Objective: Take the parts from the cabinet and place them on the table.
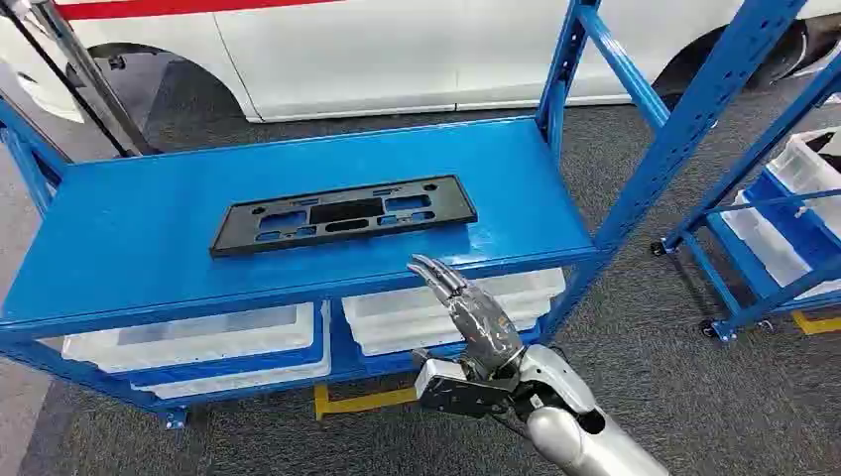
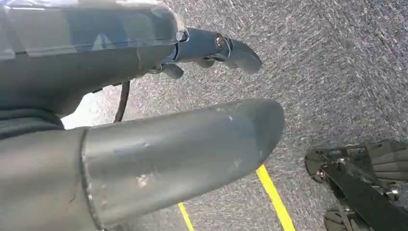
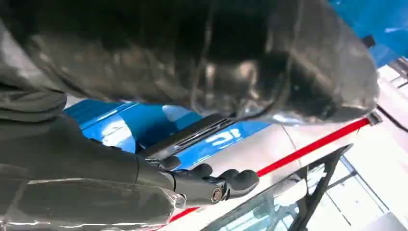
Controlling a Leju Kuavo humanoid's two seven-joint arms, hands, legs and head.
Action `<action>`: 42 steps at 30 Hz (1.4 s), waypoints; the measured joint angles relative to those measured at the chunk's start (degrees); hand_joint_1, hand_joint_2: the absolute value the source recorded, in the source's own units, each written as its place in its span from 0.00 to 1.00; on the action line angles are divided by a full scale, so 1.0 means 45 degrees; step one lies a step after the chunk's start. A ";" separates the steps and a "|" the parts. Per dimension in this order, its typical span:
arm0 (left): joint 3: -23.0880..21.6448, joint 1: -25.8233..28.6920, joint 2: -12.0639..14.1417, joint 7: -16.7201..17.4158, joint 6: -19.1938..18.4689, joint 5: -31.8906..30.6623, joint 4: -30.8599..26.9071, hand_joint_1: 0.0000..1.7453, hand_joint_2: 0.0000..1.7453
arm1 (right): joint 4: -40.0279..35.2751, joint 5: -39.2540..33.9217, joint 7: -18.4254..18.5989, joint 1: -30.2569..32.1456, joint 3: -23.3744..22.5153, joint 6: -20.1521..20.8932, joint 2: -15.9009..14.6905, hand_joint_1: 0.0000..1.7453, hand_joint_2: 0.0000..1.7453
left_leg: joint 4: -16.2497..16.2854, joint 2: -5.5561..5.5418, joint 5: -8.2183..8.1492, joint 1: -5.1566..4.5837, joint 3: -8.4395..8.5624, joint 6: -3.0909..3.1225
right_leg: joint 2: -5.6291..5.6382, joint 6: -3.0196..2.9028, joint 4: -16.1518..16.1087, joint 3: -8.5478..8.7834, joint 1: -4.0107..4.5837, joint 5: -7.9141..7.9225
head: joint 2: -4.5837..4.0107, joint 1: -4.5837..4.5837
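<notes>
One set of extended, empty fingers [image 1: 436,273] on the right hand [image 1: 476,317] reaches low-centre toward the shelf edge, likely lining up for the black slotted panel [image 1: 342,213] lying flat mid-frame on the blue shelf [image 1: 129,238].

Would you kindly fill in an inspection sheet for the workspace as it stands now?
Surface: blue shelf, the top level of a blue rack; glossy.
Job's things: one black plate frame lies flat near the shelf's middle, untouched.
Clutter: white bins on the level below.
Hands: right hand raised at the shelf's front edge, fingers extended toward the frame, holding nothing; left hand hangs over the floor, holding nothing.
Cables: a dark cable by the left hand.
Surroundings: white car behind the rack, a second blue rack on the right, yellow floor line.
</notes>
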 joint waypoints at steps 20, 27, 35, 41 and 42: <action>-0.0097 0.0001 0.0029 0.0174 -0.0140 -0.0141 0.0000 0.00 0.00 | 0.0804 0.0053 0.0155 -0.0720 0.0480 0.0305 0.0441 0.00 0.00 | 0.0003 0.0002 0.0000 -0.0001 -0.0009 0.0001 | 0.0000 0.0001 -0.0009 0.0001 0.0005 0.0001 | 0.0000 0.0000; -0.0301 0.0007 -0.0024 0.0535 -0.0433 0.0010 0.0000 0.00 0.00 | 0.2473 0.0486 0.0496 -0.2358 0.1341 0.0525 0.1944 0.00 0.00 | 0.0004 0.0003 0.0006 0.0000 0.0000 -0.0006 | 0.0003 -0.0001 0.0005 0.0000 0.0014 0.0002 | 0.0000 0.0000; -0.0306 0.0012 -0.0068 0.0908 -0.0559 0.0117 0.0000 0.00 0.00 | 0.3002 0.0724 0.0850 -0.2974 0.2215 0.0768 0.2890 0.00 0.00 | 0.0003 0.0002 0.0004 0.0001 -0.0009 -0.0005 | 0.0001 -0.0001 0.0000 -0.0006 0.0008 0.0000 | 0.0000 0.0000; -0.0316 0.0049 -0.0117 0.0937 -0.0646 0.0102 0.0000 0.00 0.00 | 0.3040 0.0729 0.1025 -0.3025 0.2540 0.0860 0.3036 0.00 0.00 | 0.0007 0.0002 0.0004 0.0000 -0.0012 -0.0004 | -0.0001 0.0000 -0.0004 -0.0003 -0.0002 0.0001 | 0.0000 0.0000; -0.0316 0.0053 -0.0121 0.0957 -0.0680 0.0097 0.0000 0.00 0.00 | 0.3040 0.0724 0.1035 -0.3027 0.2564 0.0884 0.3045 0.00 0.00 | 0.0008 0.0002 0.0004 0.0000 -0.0011 -0.0004 | -0.0002 0.0000 -0.0004 -0.0002 -0.0002 0.0001 | 0.0000 0.0000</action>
